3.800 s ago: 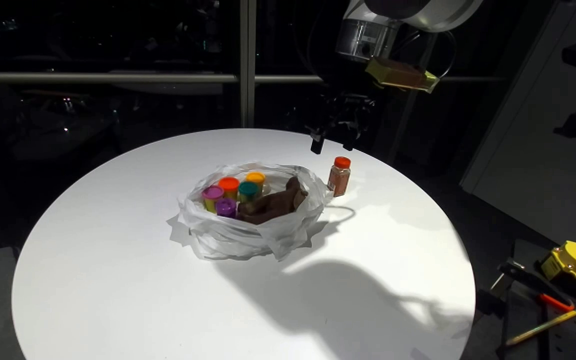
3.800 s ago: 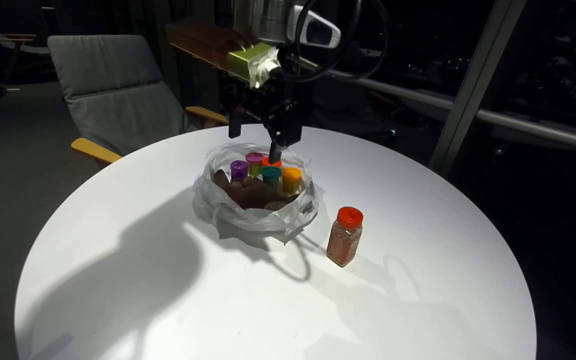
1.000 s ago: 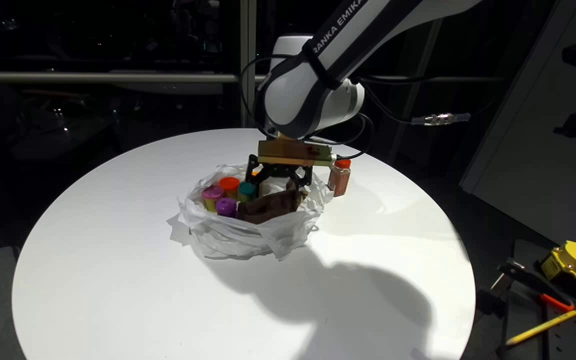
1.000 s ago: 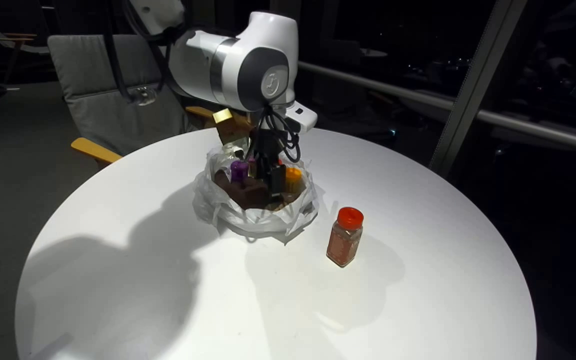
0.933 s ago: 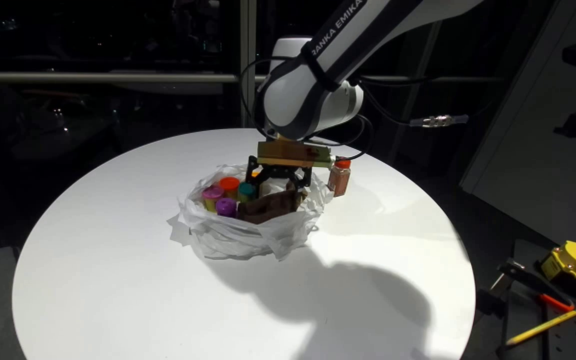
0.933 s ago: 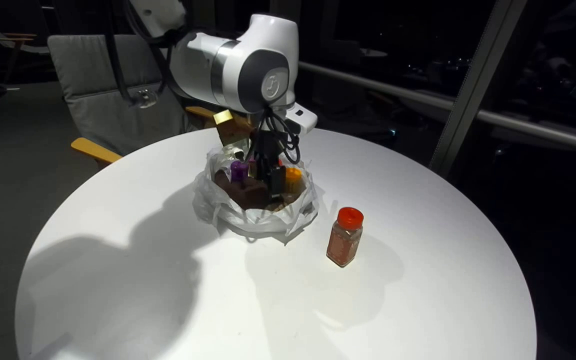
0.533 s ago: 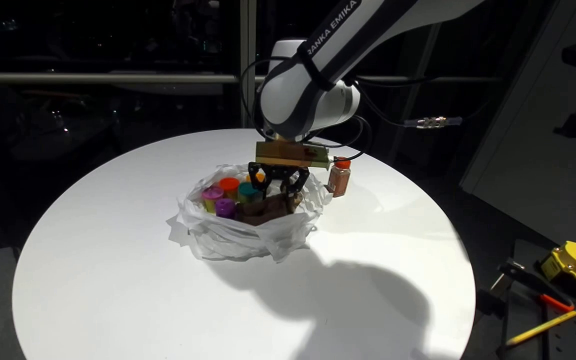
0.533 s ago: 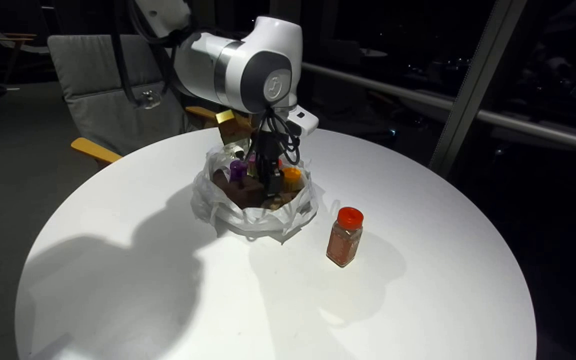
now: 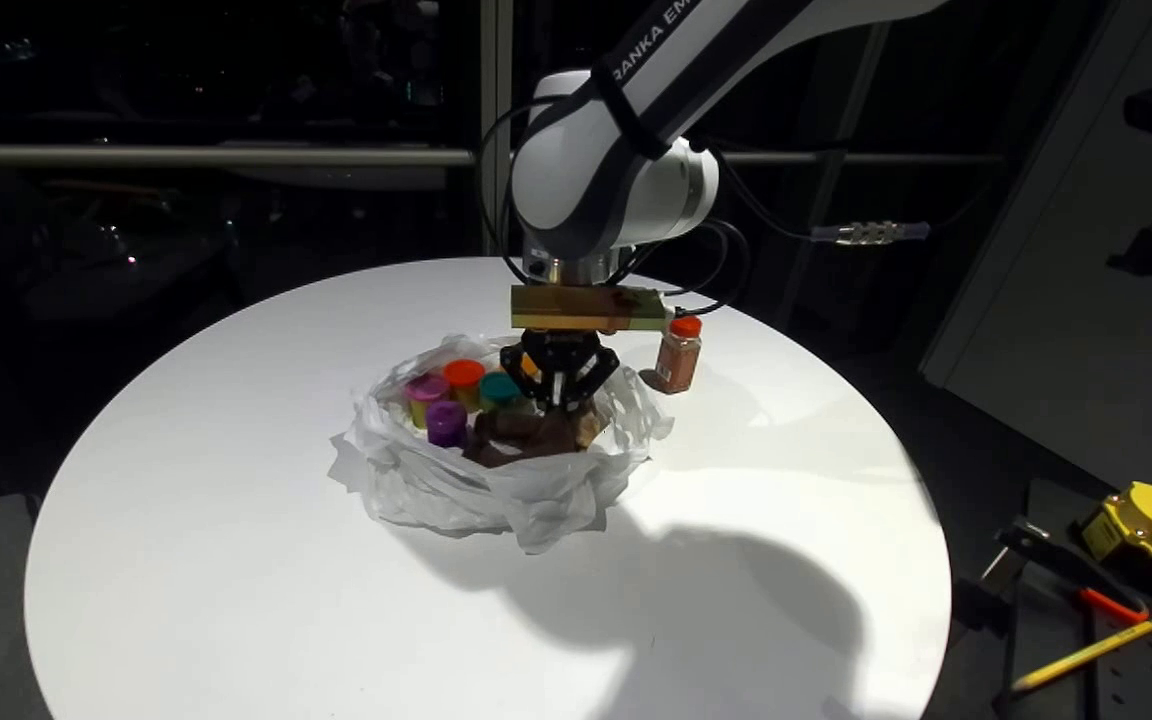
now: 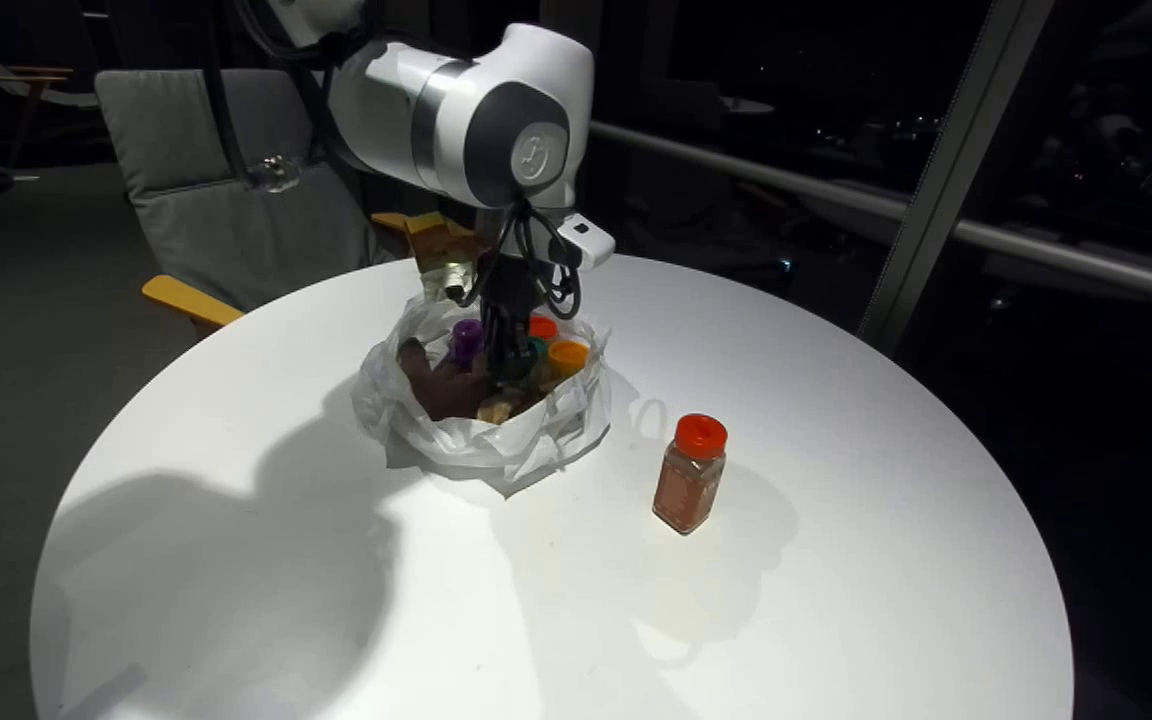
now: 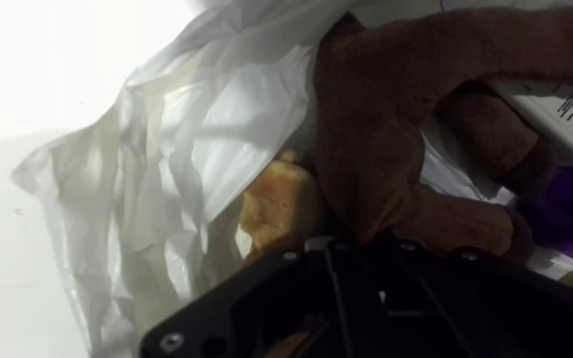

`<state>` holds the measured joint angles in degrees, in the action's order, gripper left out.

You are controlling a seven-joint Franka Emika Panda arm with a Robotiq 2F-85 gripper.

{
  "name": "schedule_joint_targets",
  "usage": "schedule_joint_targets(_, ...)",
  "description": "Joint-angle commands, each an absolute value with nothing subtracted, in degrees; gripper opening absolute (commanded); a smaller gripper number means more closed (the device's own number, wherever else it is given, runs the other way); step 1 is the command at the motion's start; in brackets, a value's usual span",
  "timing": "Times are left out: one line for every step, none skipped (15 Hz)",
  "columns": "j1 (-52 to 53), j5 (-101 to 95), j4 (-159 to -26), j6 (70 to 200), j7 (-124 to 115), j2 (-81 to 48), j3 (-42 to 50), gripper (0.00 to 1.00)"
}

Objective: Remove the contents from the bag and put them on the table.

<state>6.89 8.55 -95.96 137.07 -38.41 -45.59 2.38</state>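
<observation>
Since the thin, wrinkled, translucent white plastic bag (image 9: 456, 500) gapes upward on the large round white desk (image 9: 236, 600), its load shows from above. Film is crumpled into a rough ring round everything inside. Contents, cups clustered at one side: small yellow cup with magenta lid (image 9: 426, 388), small cup with purple lid (image 9: 447, 425), small cup with orange-red lid (image 9: 464, 374), small cup with teal lid (image 9: 499, 387), small cup with yellow-orange lid (image 10: 568, 356). Lids all on. Brown plush toy animal (image 11: 391, 99) also in the bag, lying beside the cups, long limbs showing in the wrist view. Black two-fingered pincer (image 9: 558, 408) reaches down through the bag's mouth, tips pressed together on a fold of the toy's brown cloth; exact grip spot partly hidden behind the tips. Square-sided clear bottle with orange-red cap and reddish-brown filling (image 10: 688, 480) stands upright on the desk in both exterior views, outside the bag and apart from it.
</observation>
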Motion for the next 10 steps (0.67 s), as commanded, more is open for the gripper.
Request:
schedule_joint_targets(7.77, 9.13, -101.41, 136.87, -37.87, -40.35, 2.42, 0.03)
schedule_joint_targets(8.13, 8.84, -102.4, 137.88, -38.29, -39.19, 2.83, 0.03)
schedule_joint_targets(8.4, 8.55, -102.61, 138.46, -38.81, -38.51, 3.3, 0.03)
schedule_joint_targets(8.75, 8.05, -103.01, 138.75, -39.42, -37.6, 3.94, 0.03)
schedule_joint_targets(9.11, 7.45, -103.13, 138.82, -40.27, -36.59, 4.79, 0.03)
schedule_joint_targets(9.3, 6.89, -103.35, 138.83, -40.64, -35.6, 5.42, 0.03)
schedule_joint_targets(9.52, 6.26, -103.57, 139.1, -41.01, -34.52, 6.03, 0.03)
schedule_joint_targets(9.51, 5.75, -104.16, 139.28, -40.95, -32.74, 6.46, 0.03)
schedule_joint_targets(9.77, 5.0, -104.94, 139.72, -41.24, -31.16, 6.96, 0.03)
schedule_joint_targets(10.14, 4.16, -106.13, 140.29, -41.73, -29.22, 7.44, 0.03)
